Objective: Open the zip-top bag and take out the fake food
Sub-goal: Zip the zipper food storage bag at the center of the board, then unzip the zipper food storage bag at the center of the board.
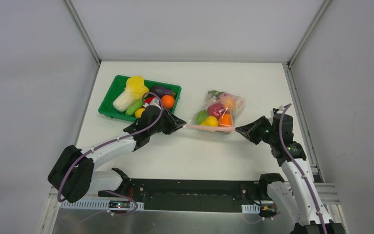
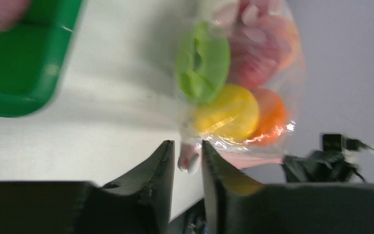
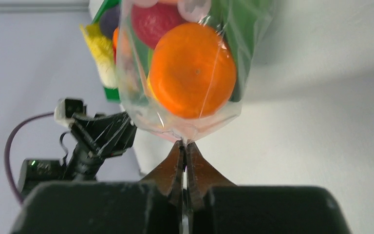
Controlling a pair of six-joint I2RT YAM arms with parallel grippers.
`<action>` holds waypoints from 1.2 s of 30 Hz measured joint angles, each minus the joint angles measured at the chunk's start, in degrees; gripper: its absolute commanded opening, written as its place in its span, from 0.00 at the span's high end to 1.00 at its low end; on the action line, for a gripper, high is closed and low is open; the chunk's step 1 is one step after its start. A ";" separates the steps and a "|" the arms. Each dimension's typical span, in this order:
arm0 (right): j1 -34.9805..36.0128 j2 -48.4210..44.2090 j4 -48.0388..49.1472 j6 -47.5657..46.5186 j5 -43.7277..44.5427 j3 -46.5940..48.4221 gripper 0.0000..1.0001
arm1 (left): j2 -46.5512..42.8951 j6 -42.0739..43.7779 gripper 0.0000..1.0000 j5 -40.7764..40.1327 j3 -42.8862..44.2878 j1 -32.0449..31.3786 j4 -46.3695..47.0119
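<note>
Bag (image 1: 217,109) sits about mid-desk (image 1: 199,156), stuffed with fake food (image 2: 229,112), and its pink zip strip (image 1: 209,127) runs along the near edge between my two claws. My right claw (image 3: 184,146) is clamped together on the strip's right end, just under the orange (image 3: 192,70). My left claw (image 2: 187,146) is at the other end, its fingers (image 2: 163,161) a little apart with the bag's corner in the gap. Honestly I can't tell whether it has any real bite on it.

The plastic looks thin, floppy and slick, so I'd guess it'll slide out of a weak pinch. The fruit inside is probably light, but it's round, so it'll likely roll and shift the weight once the bag lifts. The place to hold is the zip strip itself, one lip per claw, since that's the only stiff bit.

The green tray (image 1: 108,105) with the cabbage (image 1: 131,90) and eggplant (image 1: 160,90) is right behind my left arm, near enough that a wide pull to the left could bump it. The right side has nothing nearby.
</note>
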 measured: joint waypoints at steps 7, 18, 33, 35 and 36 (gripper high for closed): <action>-4.52 4.48 -4.63 -8.31 8.44 5.49 1.00 | -0.81 6.49 0.36 1.07 0.87 2.95 -5.97; -5.14 5.11 -8.35 -13.81 13.03 7.54 0.30 | 6.34 16.59 0.34 11.45 10.80 -2.05 -10.10; -5.18 -4.76 -10.67 -11.82 -0.37 4.09 0.22 | 19.43 15.54 0.61 19.91 11.10 -4.70 -2.29; -5.18 -5.55 -11.04 -11.78 -1.14 4.09 0.22 | 19.87 14.91 0.62 20.35 11.10 -4.70 -0.66; -5.18 -5.95 -11.13 -11.74 -1.66 4.09 0.22 | 20.24 14.62 0.61 20.59 11.10 -4.70 0.28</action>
